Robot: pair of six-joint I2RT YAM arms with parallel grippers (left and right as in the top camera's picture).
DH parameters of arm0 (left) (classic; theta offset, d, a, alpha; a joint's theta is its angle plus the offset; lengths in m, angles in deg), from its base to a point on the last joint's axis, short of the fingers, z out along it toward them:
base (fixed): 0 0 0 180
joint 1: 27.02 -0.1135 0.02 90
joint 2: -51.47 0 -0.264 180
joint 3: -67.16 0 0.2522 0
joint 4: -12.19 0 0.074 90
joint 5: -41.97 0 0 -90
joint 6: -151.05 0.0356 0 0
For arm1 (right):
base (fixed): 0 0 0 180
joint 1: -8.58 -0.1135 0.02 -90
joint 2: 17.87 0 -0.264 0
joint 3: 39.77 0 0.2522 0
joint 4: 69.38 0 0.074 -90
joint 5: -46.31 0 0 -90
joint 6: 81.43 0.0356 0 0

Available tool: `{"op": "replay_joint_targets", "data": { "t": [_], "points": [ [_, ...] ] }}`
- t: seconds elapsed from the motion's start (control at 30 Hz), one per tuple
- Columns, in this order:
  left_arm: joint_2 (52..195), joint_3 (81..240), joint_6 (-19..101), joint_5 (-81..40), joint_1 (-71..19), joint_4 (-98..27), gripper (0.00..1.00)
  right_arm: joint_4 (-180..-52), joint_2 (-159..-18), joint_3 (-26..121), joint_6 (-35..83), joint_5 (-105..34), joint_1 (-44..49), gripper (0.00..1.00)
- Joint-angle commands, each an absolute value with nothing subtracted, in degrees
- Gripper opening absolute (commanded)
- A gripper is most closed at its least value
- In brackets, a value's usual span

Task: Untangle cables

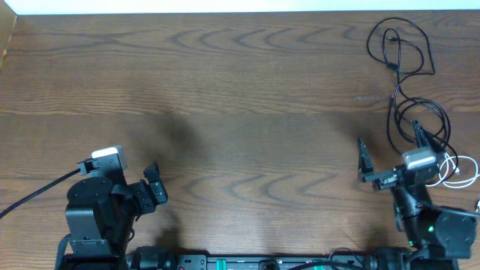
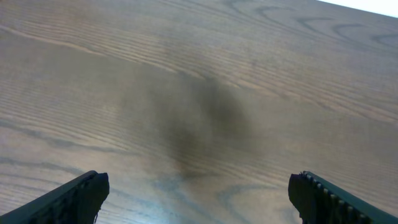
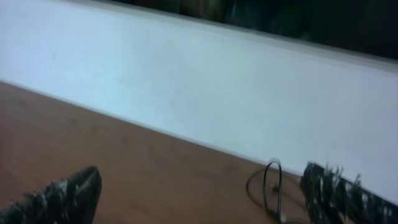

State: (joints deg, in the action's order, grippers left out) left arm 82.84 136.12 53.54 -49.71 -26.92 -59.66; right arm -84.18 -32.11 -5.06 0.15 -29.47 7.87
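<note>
The long black cable (image 1: 405, 71) lies in loose loops at the far right of the table, running from the back edge down toward my right gripper (image 1: 390, 146). The shorter white cable (image 1: 459, 169) is coiled at the right edge, partly under the right arm, where black strands cross it. My right gripper is open and empty, and its right finger is over the lower black loops. In the right wrist view a black cable loop (image 3: 271, 186) shows between the spread fingers (image 3: 199, 199), ahead of them. My left gripper (image 1: 160, 182) is open and empty at the front left, far from both cables; its wrist view (image 2: 199, 193) shows only wood.
The wooden table (image 1: 225, 90) has a white wall along its back edge (image 3: 186, 87). A thick black robot wire (image 1: 34, 193) trails off to the left from the left arm.
</note>
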Motion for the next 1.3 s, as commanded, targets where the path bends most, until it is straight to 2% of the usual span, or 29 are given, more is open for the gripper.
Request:
{"op": "replay_joint_targets", "data": {
  "t": [0.0,0.17,0.4,0.63,1.27],
  "points": [
    [82.8,136.1,53.3,-50.0,-26.9,-59.6,0.97,-79.0,-27.3,-11.3,-0.1,-32.8,6.5,0.99],
    [82.8,136.1,53.3,-50.0,-26.9,-59.6,0.97,-72.1,-21.6,-18.9,-0.1,-36.0,5.0,0.99],
    [82.8,136.1,53.3,-50.0,-26.9,-59.6,0.97,-71.9,-18.1,-25.8,-0.1,-37.3,4.7,0.99],
    [82.8,136.1,53.3,-50.0,-27.0,-59.6,0.97,-87.6,-18.1,-25.7,-0.4,-37.3,4.8,0.99],
    [82.8,136.1,53.3,-50.0,-26.9,-59.6,0.97,-87.0,-18.5,-25.7,-0.2,-37.3,4.8,0.99]
  ]
}}
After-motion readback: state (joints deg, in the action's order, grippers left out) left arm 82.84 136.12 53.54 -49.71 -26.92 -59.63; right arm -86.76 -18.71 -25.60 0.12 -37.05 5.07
